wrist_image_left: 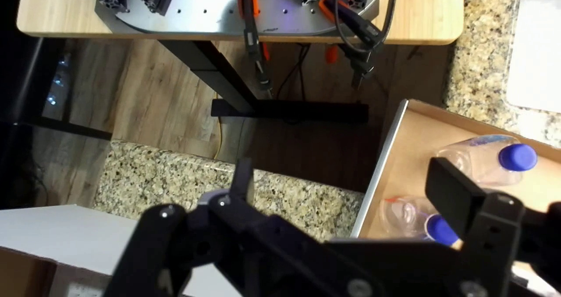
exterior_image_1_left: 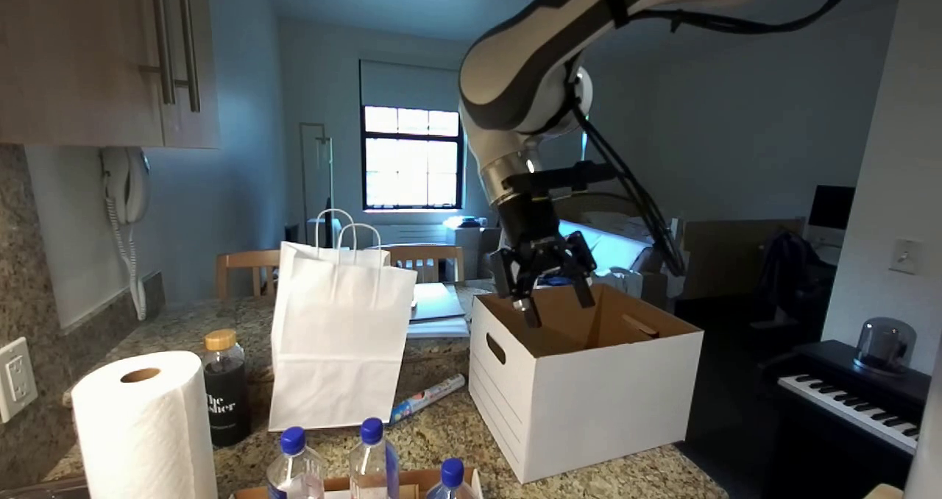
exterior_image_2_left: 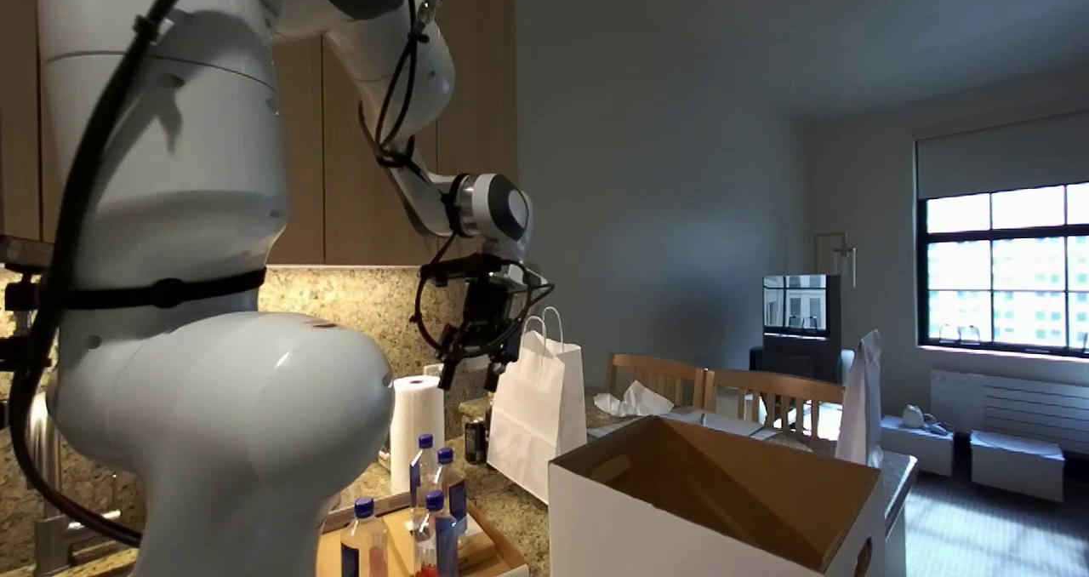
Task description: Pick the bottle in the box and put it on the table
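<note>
Jaws gape wide, empty; lower right, I see the white cardboard box [exterior_image_1_left: 589, 403] on the brown speckled granite table [exterior_image_1_left: 633, 480].

We distinguish the box [exterior_image_1_left: 611, 411], matt cardboard; the table [wrist_image_left: 311, 205], polished and granite-like; the paper bag [exterior_image_1_left: 338, 348], smooth paper; the chairs [exterior_image_2_left: 774, 384], wood; the arm [exterior_image_2_left: 264, 407], glossy; the gripper [exterior_image_1_left: 558, 308], matt; and, in the wrist view, a smooth metal plate [wrist_image_left: 193, 22] on a wooden board [wrist_image_left: 61, 19].
</note>
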Tool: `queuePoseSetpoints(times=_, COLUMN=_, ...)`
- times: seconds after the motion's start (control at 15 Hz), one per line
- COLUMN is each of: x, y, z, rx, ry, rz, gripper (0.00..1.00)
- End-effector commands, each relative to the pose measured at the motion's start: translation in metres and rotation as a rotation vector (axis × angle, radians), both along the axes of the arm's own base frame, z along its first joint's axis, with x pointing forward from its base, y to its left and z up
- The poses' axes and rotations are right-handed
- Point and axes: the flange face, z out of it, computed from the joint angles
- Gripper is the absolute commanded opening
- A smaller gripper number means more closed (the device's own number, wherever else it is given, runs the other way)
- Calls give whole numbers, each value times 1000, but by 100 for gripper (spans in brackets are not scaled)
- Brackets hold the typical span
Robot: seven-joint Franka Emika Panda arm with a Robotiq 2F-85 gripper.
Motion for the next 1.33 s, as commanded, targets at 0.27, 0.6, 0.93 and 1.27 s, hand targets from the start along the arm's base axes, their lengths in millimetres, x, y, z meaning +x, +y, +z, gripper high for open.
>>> queuePoseSetpoints(times=0.27, x=-9, y=-167, z=79, rx=174, ry=-186, rz=-46, gripper=100)
queuePoseSetpoints(times=0.6, x=-18, y=-262, z=109, rx=231, ry=-259, rz=-78, gripper=100)
queuePoseSetpoints(times=0.93, x=-20, y=-286, z=114, rx=260, ry=-285, rz=-123, gripper=100)
queuePoseSetpoints(times=1.27, x=-18, y=-285, z=114, rx=259, ry=-282, rz=-120, gripper=100)
